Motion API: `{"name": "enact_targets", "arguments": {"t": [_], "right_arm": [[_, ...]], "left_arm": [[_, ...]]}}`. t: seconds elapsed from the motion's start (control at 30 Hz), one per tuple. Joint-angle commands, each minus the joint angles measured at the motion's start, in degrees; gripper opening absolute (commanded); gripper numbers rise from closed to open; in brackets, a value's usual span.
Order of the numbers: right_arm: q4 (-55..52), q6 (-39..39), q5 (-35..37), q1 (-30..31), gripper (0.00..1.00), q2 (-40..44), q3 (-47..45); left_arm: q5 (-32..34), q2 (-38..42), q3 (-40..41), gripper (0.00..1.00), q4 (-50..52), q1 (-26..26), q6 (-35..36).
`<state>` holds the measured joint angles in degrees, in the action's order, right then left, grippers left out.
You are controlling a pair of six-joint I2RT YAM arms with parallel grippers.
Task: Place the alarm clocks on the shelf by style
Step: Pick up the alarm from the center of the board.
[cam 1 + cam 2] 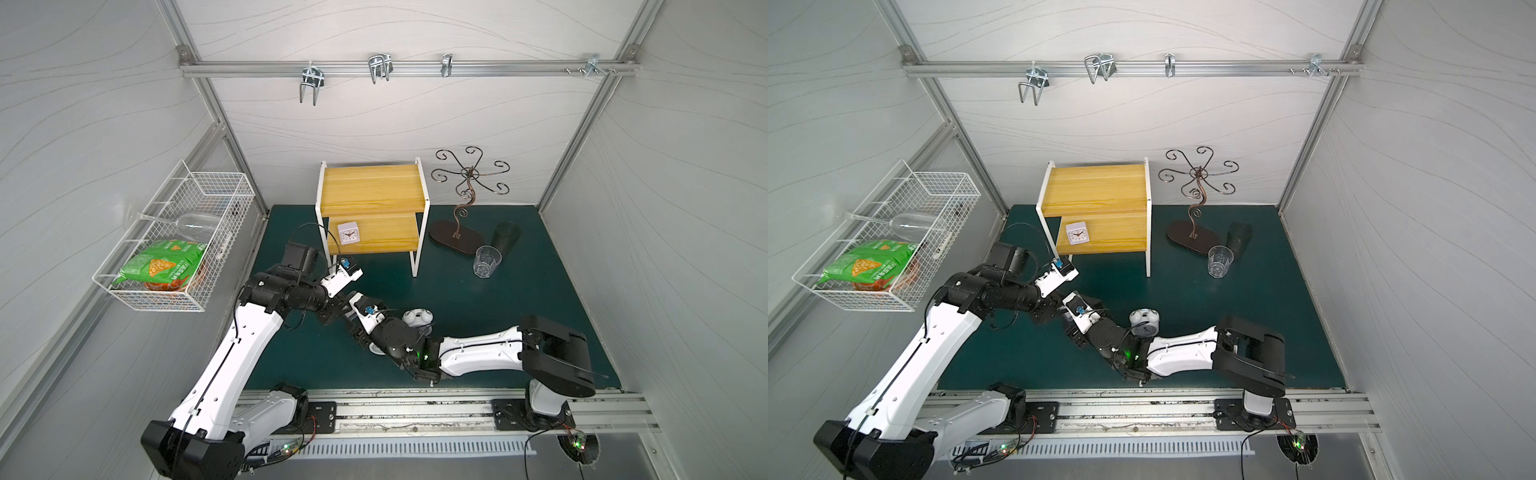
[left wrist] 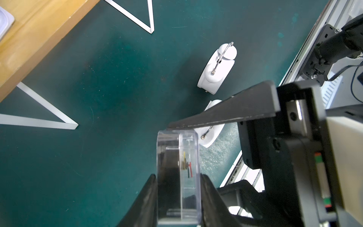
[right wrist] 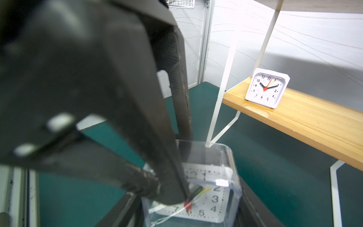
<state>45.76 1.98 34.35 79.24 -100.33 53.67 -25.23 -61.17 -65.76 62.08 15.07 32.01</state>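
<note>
The clear-cased square clock [image 2: 188,149] [image 3: 214,198] hangs just above the green mat in front of the shelf [image 1: 374,183] [image 1: 1096,187]. My left gripper [image 2: 178,176] is shut on its face and back. My right gripper [image 3: 186,204] is shut on its two sides, and one of its fingers [image 2: 225,114] crosses the left wrist view. The white square clock [image 1: 348,233] [image 1: 1077,232] [image 3: 267,90] stands on the shelf's lower board. One twin-bell clock [image 1: 417,318] [image 1: 1144,322] [image 2: 216,68] stands on the mat beside the right arm. A second one [image 2: 210,137] is partly hidden behind that finger.
A white wire basket [image 1: 174,249] on the left wall holds snack bags and a wine glass. Right of the shelf stand a curly metal rack [image 1: 461,208], a dark cup [image 1: 505,237] and a clear drinking glass [image 1: 487,261]. Hooks hang from the back rail [image 1: 374,68].
</note>
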Motion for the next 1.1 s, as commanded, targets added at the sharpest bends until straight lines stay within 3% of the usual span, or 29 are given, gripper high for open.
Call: {"name": "enact_targets", "arguments": {"t": [0.0, 0.2, 0.53, 0.7, 1.07], "right_arm": [[0.4, 0.0, 0.4, -0.4, 0.59, 2.2, 1.2], [-1.0, -2.5, 0.4, -2.6, 0.57, 4.0, -0.4], [-5.5, -4.4, 0.3, -9.8, 0.58, 7.3, -1.0], [-4.3, -4.9, -0.5, -14.2, 0.58, 7.6, -0.8], [3.4, -5.1, 0.0, -19.7, 0.56, 1.6, 2.7]], "left_arm": [[-0.2, 0.8, -0.3, 0.49, -1.0, 0.1, 0.4], [-0.6, 1.7, -0.5, 0.58, -1.9, 0.1, -0.7], [0.9, 3.5, 2.5, 0.6, -6.8, -2.6, -3.4], [-2.2, 4.2, 5.0, 0.61, -11.5, -7.2, -7.1], [-3.1, 4.8, 11.3, 0.61, -18.3, -8.2, -12.3]]}}
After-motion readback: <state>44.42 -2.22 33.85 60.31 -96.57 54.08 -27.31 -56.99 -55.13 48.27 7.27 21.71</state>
